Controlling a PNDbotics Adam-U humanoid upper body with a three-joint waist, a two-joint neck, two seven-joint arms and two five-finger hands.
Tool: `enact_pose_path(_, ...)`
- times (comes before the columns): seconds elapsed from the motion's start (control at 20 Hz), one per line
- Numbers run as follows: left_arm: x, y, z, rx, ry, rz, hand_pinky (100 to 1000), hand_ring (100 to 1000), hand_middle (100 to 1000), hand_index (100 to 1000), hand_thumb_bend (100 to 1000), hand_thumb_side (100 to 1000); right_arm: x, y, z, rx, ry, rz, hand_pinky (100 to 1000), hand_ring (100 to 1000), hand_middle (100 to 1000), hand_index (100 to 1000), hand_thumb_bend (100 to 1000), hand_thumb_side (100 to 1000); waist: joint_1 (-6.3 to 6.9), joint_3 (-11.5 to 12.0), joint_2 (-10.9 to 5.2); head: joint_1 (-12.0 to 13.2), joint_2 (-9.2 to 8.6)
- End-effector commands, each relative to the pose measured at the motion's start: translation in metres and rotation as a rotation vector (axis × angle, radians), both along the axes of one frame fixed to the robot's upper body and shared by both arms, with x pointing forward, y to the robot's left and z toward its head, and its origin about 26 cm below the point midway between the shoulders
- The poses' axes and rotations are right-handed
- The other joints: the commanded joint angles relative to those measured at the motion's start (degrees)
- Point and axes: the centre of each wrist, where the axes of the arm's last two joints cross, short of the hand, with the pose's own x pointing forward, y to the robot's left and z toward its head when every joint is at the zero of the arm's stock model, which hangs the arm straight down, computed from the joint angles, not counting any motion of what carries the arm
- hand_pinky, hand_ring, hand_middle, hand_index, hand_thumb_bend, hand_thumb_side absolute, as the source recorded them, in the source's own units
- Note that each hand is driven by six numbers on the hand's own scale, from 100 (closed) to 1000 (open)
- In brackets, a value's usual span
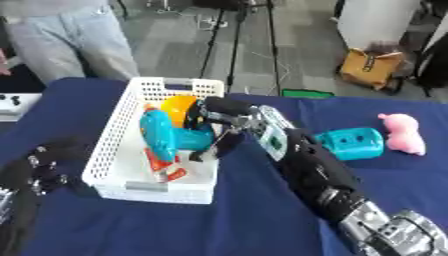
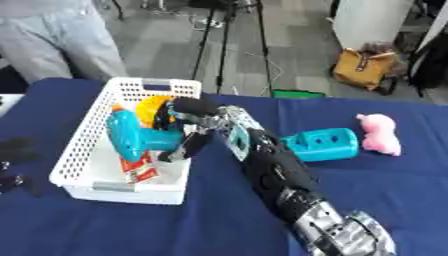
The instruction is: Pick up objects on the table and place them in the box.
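Note:
A white slatted basket point(image 1: 118, 187) stands left of centre on the blue table. In it lie a yellow round thing point(image 1: 179, 107) and a red-and-orange packet point(image 1: 162, 167). My right hand point(image 1: 229, 122) reaches over the basket's right wall and holds a teal toy drill. Its bent fingers are above and its thumb below the drill's handle, closed around the handle. On the cloth to the right lie a teal block with holes point(image 1: 350, 143) and a pink plush toy point(image 1: 402, 132). My left hand point(image 1: 39, 165) hangs open at the lower left.
The blue cloth point(image 1: 219, 225) covers the whole table. A white device point(image 1: 13, 104) sits at the far left edge. Behind the table stand a person in grey trousers, tripod legs and a yellow bag point(image 1: 372, 67) on the floor.

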Motion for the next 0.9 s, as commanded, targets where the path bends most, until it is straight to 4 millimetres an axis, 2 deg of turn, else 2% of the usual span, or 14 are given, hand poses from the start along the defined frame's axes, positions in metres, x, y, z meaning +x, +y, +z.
enact_pose_path(0.05,0.000,-0.001,0.009,-0.004,-0.031,-0.013,466,801,816,748,292,983,0.002,0.004,0.010,-0.048,-0.026,0.044,554,656,712,777,450,476,0.12,0.08,-0.81,0.08,-0.70)
enact_pose_path(0.25,0.000,-0.001,0.009,-0.004,-0.031,-0.014,465,801,816,748,293,983,0.002,0.002,0.010,-0.095,-0.011,0.055,600,707,783,833,451,520,-0.07,-0.03,-0.87,0.35,-0.76)
enact_pose_path(0.6,0.000,-0.001,0.009,-0.003,-0.030,-0.012,465,801,816,748,294,983,0.002,0.001,0.011,-0.093,-0.018,0.022,602,716,798,851,459,549,-0.18,-0.21,-0.89,0.46,-0.82)
enact_pose_path(0.65,0.000,-0.001,0.009,-0.003,-0.030,-0.012,465,801,816,748,294,983,0.002,0.000,0.012,-0.089,-0.021,0.015,615,729,822,869,483,573,-0.17,-0.23,-0.90,0.48,-0.82)
enact_pose_path(0.75,0.000,-0.001,0.009,-0.003,-0.030,-0.012,465,801,816,747,294,983,0.002,-0.002,0.015,-0.065,-0.038,-0.014,631,742,847,884,502,596,-0.18,-0.27,-0.92,0.50,-0.79)
enact_pose_path(0.9,0.000,0.000,0.008,-0.003,-0.028,-0.008,465,801,816,747,295,983,0.002,-0.006,0.022,-0.026,-0.069,-0.059,650,754,859,890,485,614,-0.24,-0.56,-1.01,0.61,-0.72)
